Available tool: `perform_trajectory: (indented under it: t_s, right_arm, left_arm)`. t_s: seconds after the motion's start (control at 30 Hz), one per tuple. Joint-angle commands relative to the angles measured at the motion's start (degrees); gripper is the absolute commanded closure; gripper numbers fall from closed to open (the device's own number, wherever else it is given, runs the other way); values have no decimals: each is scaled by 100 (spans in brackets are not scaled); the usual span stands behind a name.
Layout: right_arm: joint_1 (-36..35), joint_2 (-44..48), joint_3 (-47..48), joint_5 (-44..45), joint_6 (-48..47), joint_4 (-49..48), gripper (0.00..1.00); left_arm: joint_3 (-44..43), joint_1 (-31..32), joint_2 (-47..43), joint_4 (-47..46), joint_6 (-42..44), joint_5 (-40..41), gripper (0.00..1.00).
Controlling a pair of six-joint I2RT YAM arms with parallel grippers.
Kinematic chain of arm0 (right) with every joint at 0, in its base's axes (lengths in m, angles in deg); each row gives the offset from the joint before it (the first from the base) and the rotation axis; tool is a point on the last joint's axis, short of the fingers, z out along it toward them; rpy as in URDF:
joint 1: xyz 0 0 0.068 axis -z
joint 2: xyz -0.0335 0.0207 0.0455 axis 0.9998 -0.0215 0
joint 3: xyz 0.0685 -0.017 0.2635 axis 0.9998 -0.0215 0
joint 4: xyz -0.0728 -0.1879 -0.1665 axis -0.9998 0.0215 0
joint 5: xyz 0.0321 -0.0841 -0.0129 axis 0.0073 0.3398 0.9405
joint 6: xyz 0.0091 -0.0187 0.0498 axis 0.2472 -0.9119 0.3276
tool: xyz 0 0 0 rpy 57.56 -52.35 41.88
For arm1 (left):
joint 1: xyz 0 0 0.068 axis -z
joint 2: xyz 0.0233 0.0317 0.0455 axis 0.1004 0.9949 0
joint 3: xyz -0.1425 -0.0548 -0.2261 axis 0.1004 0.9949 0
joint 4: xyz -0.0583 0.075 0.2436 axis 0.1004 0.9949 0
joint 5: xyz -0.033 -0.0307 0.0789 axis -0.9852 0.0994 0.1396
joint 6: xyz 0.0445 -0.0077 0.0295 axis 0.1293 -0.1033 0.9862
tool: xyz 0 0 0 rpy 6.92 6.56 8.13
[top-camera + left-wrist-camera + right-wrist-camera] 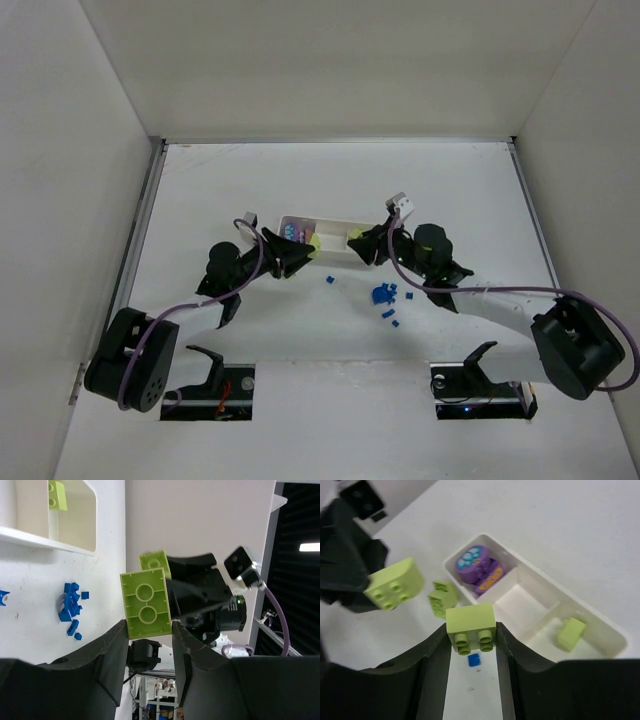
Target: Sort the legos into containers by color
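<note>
My left gripper (149,625) is shut on a yellow-green brick (146,602) and holds it in the air near the white tray (330,222). My right gripper (471,630) is shut on another yellow-green brick (470,622), just in front of the tray (600,625). The two grippers face each other closely. A purple brick (479,565) lies in one end compartment and a yellow-green brick (571,633) in the other. The middle compartment looks empty. Another yellow-green brick (443,597) lies beside the tray's purple end. Several tiny blue bricks (383,295) lie on the table.
One blue brick (328,281) lies apart from the pile, below the tray. White walls enclose the table on the left, back and right. Both arm bases stand at the near edge.
</note>
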Motion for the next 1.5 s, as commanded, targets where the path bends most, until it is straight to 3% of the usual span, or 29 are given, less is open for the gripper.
perform_trajectory:
  t_s: [0.0,0.33,0.43,0.5,0.87,1.2,1.4,1.47]
  right_arm:
    - [169,-263,256,939,33,-30,66]
    - [257,-1160,819,1828,86,639,57]
    - [231,-1073,776,1916,86,587,40]
    - [257,-915,714,2030,86,578,35]
    - [555,79,231,2689,507,446,37]
    - [889,387,37,2830,947,411,37]
    - [925,387,28,2813,1000,411,37]
    - [907,378,37,2813,1000,411,37]
  left_arm:
    - [-75,147,-100,-265,241,58,87]
    - [-452,719,198,77,812,629,86]
    - [-611,842,295,235,1005,787,86]
    - [-725,921,357,358,1146,884,86]
    - [-1805,1474,1112,1272,2278,1744,86]
    - [-3071,2046,2123,2529,3501,2826,85]
    - [-3643,2310,2519,3092,4072,3345,78]
    - [-3731,2354,2545,3188,4152,3415,71]
